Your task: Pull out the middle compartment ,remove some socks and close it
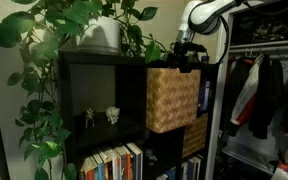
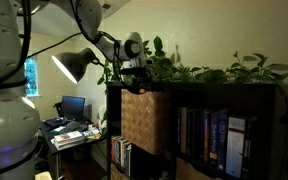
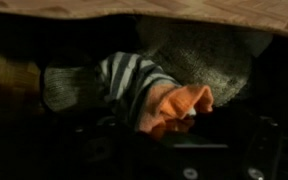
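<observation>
Several socks (image 3: 134, 82) | wrist view only | middle compartment (image 1: 172, 98) (image 2: 144, 120) protruding | both exterior views

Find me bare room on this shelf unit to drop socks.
Free: open cell beside the wicker basket, around the two figurines. Crowded: shelf top under the plant, lower cell full of books, basket holds socks.

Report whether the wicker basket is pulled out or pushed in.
Pulled out: the wicker basket juts forward of the black shelf in both exterior views.
</observation>
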Available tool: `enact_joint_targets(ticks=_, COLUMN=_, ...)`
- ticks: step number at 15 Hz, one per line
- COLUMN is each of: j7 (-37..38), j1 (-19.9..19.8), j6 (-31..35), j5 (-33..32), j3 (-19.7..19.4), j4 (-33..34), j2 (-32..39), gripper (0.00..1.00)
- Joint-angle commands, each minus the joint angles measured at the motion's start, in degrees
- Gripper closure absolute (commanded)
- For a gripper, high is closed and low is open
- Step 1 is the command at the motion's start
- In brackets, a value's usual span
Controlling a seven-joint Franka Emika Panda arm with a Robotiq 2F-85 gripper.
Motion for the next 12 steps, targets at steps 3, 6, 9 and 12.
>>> enact_joint_targets(ticks=3, j7=3.08, j1=-0.30, j6=6.13, j5=-3.15, j3=0.45, j4=-4.50, j2=-0.80, gripper=0.10)
enact_joint_targets(ticks=6, j7=3.32, j1=-0.37, j6=8.19, j5=-3.98, j3=0.39, j4=-5.71, j2=-1.39, gripper=0.42)
enact_joint_targets(ticks=9, j7=2.79, j1=-0.36, j6=9.55, j5=-3.39, j3=0.20, j4=-6.19, j2=-2.03, gripper=0.61)
enact_joint_targets(ticks=12, j7=1.57, j1=-0.19, j6=9.42, j5=-2.00, j3=-0.01, j4=-6.28, j2=-2.96, gripper=0.80)
